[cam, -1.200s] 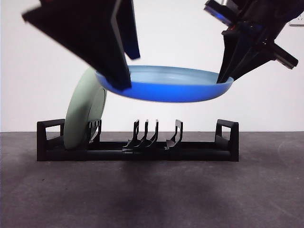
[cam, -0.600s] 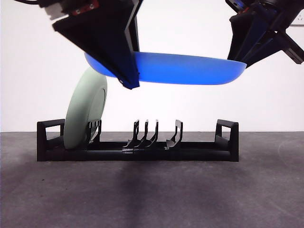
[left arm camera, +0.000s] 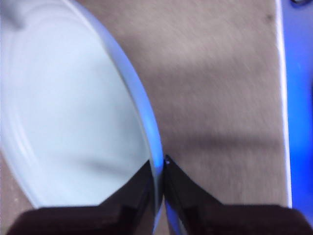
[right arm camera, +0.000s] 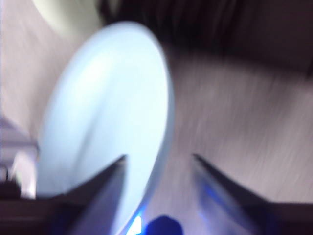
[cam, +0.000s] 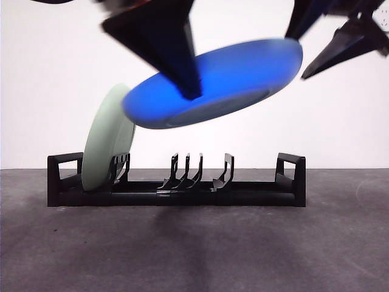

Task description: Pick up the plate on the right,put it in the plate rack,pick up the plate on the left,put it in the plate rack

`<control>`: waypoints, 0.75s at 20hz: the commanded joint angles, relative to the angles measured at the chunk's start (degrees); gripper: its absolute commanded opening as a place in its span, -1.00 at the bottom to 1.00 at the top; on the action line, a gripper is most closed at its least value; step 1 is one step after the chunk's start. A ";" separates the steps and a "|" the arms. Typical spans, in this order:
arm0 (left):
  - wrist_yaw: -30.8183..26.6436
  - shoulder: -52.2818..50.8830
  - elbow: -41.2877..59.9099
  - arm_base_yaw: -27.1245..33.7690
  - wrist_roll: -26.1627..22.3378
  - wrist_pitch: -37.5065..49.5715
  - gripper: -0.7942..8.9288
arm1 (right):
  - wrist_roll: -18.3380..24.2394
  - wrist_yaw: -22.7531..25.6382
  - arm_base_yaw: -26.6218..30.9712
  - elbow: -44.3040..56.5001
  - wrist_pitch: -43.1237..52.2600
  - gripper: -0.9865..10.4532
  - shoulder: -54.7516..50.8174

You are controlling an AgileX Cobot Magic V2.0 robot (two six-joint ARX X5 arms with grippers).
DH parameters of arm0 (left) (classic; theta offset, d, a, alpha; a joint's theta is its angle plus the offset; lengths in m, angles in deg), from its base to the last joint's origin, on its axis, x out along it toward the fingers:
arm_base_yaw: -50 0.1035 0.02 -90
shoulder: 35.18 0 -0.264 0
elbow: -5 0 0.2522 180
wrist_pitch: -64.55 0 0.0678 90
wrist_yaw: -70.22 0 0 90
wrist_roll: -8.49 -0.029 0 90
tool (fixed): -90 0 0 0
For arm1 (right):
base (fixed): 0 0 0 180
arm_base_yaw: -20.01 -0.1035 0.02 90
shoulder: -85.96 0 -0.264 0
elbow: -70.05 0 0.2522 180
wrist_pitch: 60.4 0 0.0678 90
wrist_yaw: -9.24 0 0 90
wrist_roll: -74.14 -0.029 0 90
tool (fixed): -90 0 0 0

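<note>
A blue plate hangs tilted above the rack, its right side raised. My left gripper is shut on its rim, and the left wrist view shows the jaws pinching the edge of the plate. Open at the top right, my right gripper stands beside the plate's raised edge, its jaws spread around the plate's rim without clamping. A pale green plate stands on edge in the left end of the black plate rack.
The rack's curved prongs in the middle and right stand bare below the blue plate. Dark grey table stretches in front of the rack, and a white wall is behind.
The blue plate went from level to tilted, right side up, and rose a little. The right gripper has opened and lifted off its rim. The left gripper moved right, and closed on the plate's rim.
</note>
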 commanded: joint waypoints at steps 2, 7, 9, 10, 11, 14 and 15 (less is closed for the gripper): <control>0.07 0.31 0.04 0.79 5.90 7.08 -0.86 | -1.66 3.89 3.19 0.11 7.50 -0.28 -6.64; 15.61 0.31 0.04 8.13 18.64 19.89 -0.86 | -2.19 19.37 6.25 0.11 13.22 -0.28 -16.22; 25.81 0.31 0.04 13.77 25.05 25.81 -0.86 | -2.19 20.57 6.75 0.11 13.18 -0.28 -17.88; 30.45 0.31 0.04 16.83 28.92 29.24 -0.86 | -2.16 21.14 6.84 0.11 13.14 -0.28 -18.27; 34.45 0.31 0.04 19.87 32.96 32.94 -0.86 | -2.19 21.03 6.84 0.11 13.16 -0.28 -18.43; 42.80 0.66 0.04 27.87 43.25 43.43 -0.86 | -2.21 20.90 6.82 0.11 13.16 -0.28 -18.40; 44.39 1.25 0.04 29.73 46.42 46.56 -0.86 | -2.21 20.87 6.82 0.11 13.20 -0.28 -18.38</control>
